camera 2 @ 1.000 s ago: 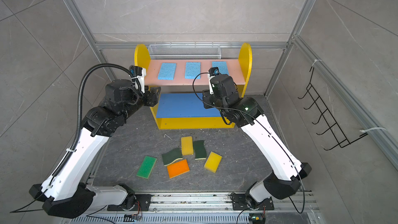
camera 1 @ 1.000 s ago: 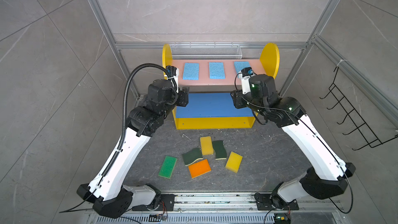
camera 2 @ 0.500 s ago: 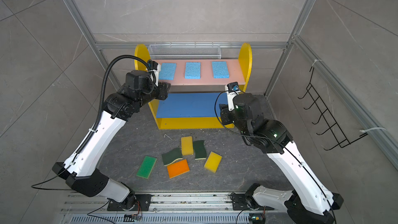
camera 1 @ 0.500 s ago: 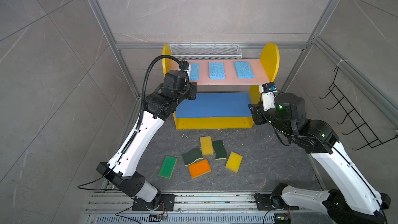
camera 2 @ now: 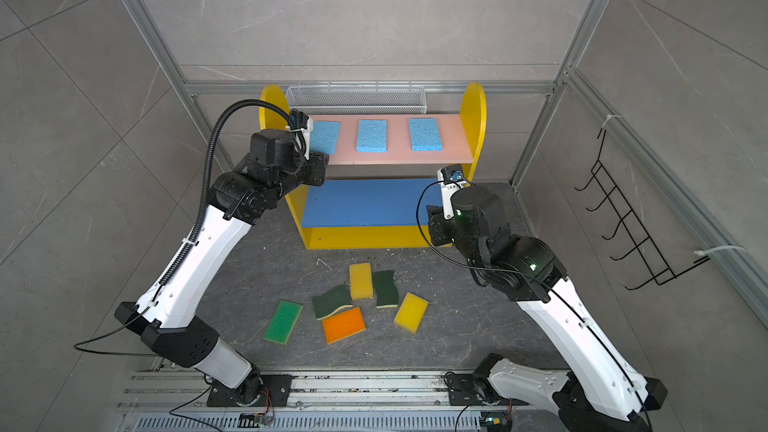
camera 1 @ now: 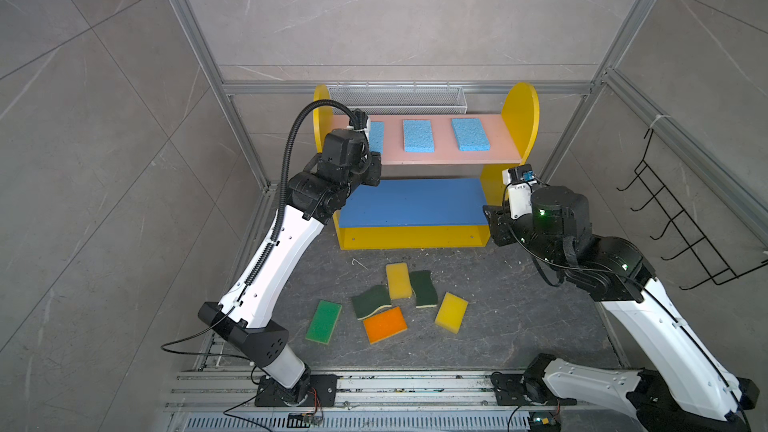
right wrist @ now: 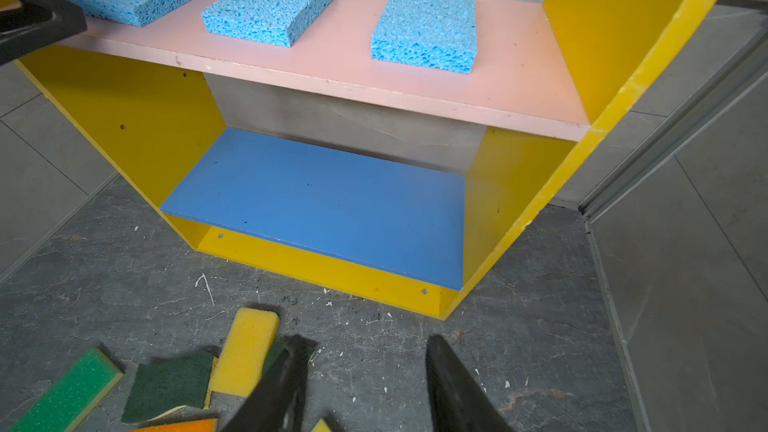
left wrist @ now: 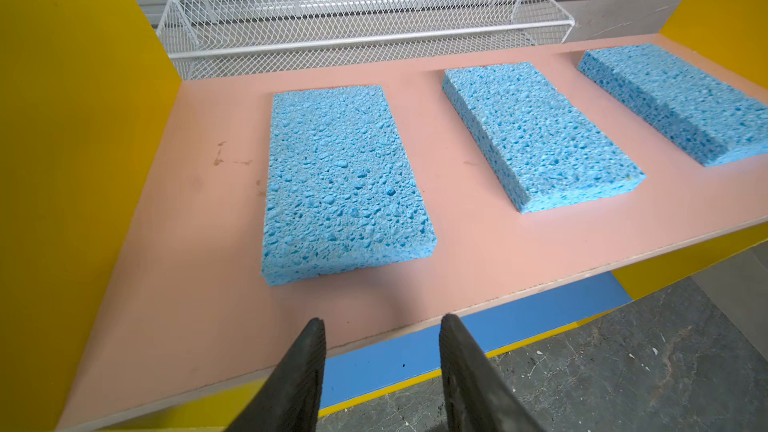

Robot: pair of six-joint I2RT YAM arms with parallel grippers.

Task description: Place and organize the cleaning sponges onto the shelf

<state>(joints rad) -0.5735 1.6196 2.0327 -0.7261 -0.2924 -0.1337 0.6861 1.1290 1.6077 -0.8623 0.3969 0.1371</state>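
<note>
Left end effector [left wrist: 380, 322] parted and empty, near the front edge of the pink upper board [left wrist: 208, 284] at the 9 o'clock end of the shelf [camera 1: 519, 118], facing three light blue sponges [camera 1: 418, 135] flat in a row. At 6 o'clock from the shelf, six more sponges [camera 1: 384, 324] loose on the desk [camera 1: 519, 317]. Right end effector [right wrist: 365, 340] likewise parted and empty, near the shelf's 3 o'clock side.

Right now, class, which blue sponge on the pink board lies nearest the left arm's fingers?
The leftmost sponge in both top views: it lies just ahead of the fingers; the other two sit farther along.
</note>
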